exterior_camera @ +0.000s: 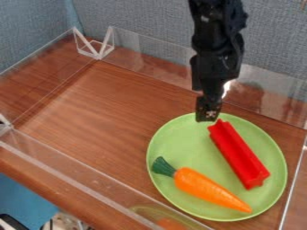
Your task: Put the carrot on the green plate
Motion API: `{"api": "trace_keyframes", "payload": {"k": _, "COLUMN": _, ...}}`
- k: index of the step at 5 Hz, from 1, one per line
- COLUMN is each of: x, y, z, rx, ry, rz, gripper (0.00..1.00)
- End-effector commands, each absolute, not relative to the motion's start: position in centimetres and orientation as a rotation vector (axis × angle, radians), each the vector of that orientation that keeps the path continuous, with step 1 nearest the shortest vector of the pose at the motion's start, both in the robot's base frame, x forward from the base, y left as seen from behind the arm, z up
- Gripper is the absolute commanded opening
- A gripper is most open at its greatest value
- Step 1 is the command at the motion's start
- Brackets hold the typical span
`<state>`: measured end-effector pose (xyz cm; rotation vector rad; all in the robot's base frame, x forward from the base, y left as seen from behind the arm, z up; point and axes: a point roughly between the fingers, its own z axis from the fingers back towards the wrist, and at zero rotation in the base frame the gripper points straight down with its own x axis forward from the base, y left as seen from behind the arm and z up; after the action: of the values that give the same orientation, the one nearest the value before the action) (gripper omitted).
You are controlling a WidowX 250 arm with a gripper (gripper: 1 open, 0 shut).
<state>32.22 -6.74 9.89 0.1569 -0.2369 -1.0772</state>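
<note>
On the plate (174, 142), the red bar (239, 154) blocks me at right; left of it I see free green surface.

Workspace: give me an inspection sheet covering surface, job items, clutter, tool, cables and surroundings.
Surface: brown wood-look table
Job items: carrot lies on the green plate, leafy end to the left
Clutter: red bar on the same plate, beside the carrot
Tool: over the plate's far edge, holding neither item; fingertips too dark to judge the gap
Cables: nothing seen
Surroundings: clear panels along the table edges, white bracket at the far corner, grey textured wall behind
</note>
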Motion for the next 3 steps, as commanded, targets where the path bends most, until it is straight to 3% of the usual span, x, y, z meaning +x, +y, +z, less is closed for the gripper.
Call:
{"api": "trace_keyframes", "payload": {"k": 1, "x": 32.3, "y": -7.5, "z": 15.2, "rx": 0.233, "ry": -0.315, "rz": -1.069, "gripper": 1.0}}
{"api": "trace_keyframes", "payload": {"k": 2, "x": 31.1, "y": -7.5, "z": 17.8, "rx": 0.281, "ry": -0.332, "rz": -1.052, "gripper": 1.0}}
{"api": "trace_keyframes", "payload": {"k": 3, "x": 30.1, "y": -7.6, "z": 16.5, "rx": 0.249, "ry": -0.341, "rz": -1.06, "gripper": 0.0}}
